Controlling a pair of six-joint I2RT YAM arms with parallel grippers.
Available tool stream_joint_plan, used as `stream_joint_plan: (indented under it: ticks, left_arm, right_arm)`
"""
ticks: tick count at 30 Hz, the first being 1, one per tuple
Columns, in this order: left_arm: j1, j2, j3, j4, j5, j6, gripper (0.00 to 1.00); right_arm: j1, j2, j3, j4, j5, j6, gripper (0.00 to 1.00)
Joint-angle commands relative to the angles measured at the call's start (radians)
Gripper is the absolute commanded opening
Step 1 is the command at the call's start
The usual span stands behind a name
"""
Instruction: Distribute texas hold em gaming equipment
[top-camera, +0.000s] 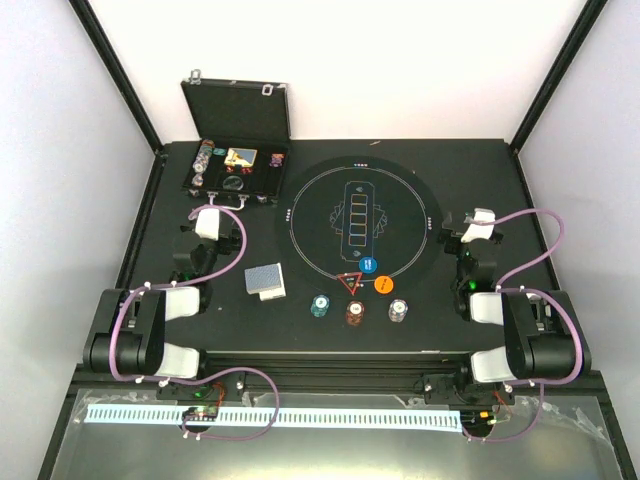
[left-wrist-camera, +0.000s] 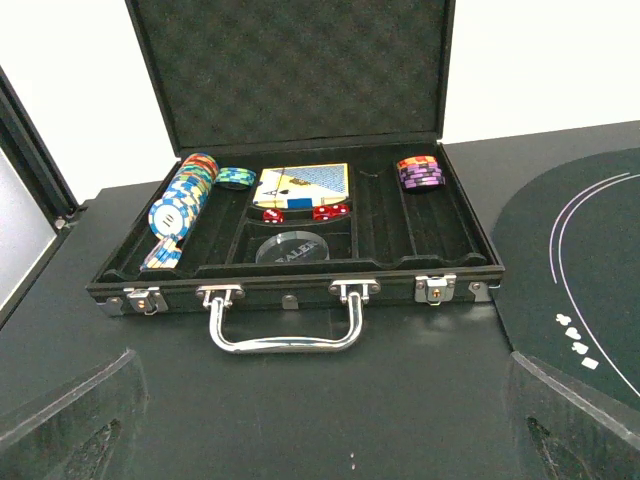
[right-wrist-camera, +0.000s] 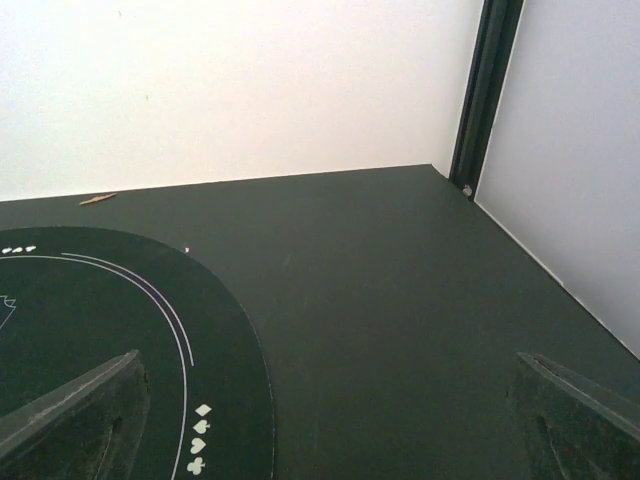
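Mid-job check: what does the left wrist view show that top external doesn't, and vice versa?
Only left wrist: the chrome handle and red dice, seen close up. Only top external: the blue-backed card deck, teal chip, red-brown chip, white chip, blue disc, orange disc and red triangle marker. Both: the open black case and the round mat.

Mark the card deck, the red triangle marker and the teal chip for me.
card deck (top-camera: 265, 281), top external view, blue back of the top card.
red triangle marker (top-camera: 349, 283), top external view, its centre.
teal chip (top-camera: 319, 306), top external view, its top face.
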Motion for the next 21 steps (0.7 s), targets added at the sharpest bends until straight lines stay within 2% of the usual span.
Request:
stream_joint_plan:
  ticks: [1,9,11,14,15,16,19,21]
  left_arm:
    - [-0.003,-0.010,0.006,0.011,-0.008,0.001,0.99]
    - [-0.003,-0.010,0.007,0.009,-0.008,0.000,0.99]
    - [-0.002,-0.007,0.008,0.008,-0.006,0.002,0.99]
    - [0.011,-0.015,0.012,0.025,0.014,0.000,0.99]
    - [0.022,-0.026,0.033,-0.016,0.027,-0.012,0.99]
    - [0.030,-0.042,0.075,-0.134,0.036,-0.019,0.99]
    - [0.049,-0.076,0.277,-0.513,0.079,0.010,0.99]
    - [0.055,-0.072,0.389,-0.701,0.103,0.056,0.99]
  right_arm:
    - [-0.005,-0.009,0.002,0.042,0.001,-0.010,1.00]
    - [-0.006,-0.010,0.005,0.040,0.021,-0.002,1.00]
    - [-0.006,-0.043,0.007,-0.005,0.078,0.033,1.00]
    - [-0.006,-0.068,-0.017,0.024,0.070,0.027,1.00]
    - [-0.005,-0.084,-0.012,0.024,0.085,0.023,1.00]
    - [-0.006,-0.120,0.026,-0.054,0.143,0.045,1.00]
    - [-0.012,-0.190,0.232,-0.493,0.324,0.183,1.00]
    - [-0.016,-0.193,0.366,-0.698,0.280,0.155,1.00]
